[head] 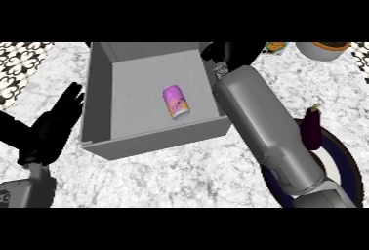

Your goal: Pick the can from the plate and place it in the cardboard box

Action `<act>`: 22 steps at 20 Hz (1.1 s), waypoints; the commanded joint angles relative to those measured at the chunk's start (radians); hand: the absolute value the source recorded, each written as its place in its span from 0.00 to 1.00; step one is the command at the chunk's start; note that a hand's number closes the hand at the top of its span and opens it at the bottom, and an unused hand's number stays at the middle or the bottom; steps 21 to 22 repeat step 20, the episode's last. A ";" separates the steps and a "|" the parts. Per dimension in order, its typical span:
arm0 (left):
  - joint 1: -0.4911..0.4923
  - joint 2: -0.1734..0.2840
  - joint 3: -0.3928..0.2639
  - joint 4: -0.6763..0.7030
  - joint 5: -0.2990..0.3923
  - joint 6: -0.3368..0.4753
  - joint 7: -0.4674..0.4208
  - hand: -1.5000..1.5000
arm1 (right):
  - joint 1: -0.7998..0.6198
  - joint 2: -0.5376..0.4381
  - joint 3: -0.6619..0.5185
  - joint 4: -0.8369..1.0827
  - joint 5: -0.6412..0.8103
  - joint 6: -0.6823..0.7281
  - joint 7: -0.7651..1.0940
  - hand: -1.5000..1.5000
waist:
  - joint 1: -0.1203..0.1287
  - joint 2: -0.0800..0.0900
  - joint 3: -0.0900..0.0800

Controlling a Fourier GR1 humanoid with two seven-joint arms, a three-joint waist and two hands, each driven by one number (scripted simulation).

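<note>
A pink and purple can lies on its side on the floor of the grey cardboard box, apart from both hands. My right forearm reaches over the box's right wall, and my right hand hovers at the box's far right corner, open and holding nothing. The dark blue-rimmed plate lies at the right, partly hidden under my right forearm. My left hand rests open, fingers up, just left of the box.
A dark purple eggplant lies on the plate's far edge beside my right forearm. A grey pot stands at the back right. A patterned tile surface shows at the far left of the marble counter.
</note>
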 commanded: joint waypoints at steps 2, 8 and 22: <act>0.018 0.024 0.028 -0.006 0.005 -0.006 -0.011 0.50 | 0.030 0.014 -0.011 -0.097 0.081 -0.250 0.272 0.00 | -0.030 -0.011 -0.001; 0.043 0.010 0.029 0.001 0.002 0.007 -0.009 0.50 | 0.167 0.014 0.025 -0.242 0.125 -0.301 0.305 0.00 | -0.057 -0.019 0.000; 0.073 0.016 0.044 -0.031 0.012 0.005 -0.005 0.50 | 0.507 0.014 0.219 -0.551 0.186 -0.299 0.308 0.00 | -0.078 -0.018 -0.001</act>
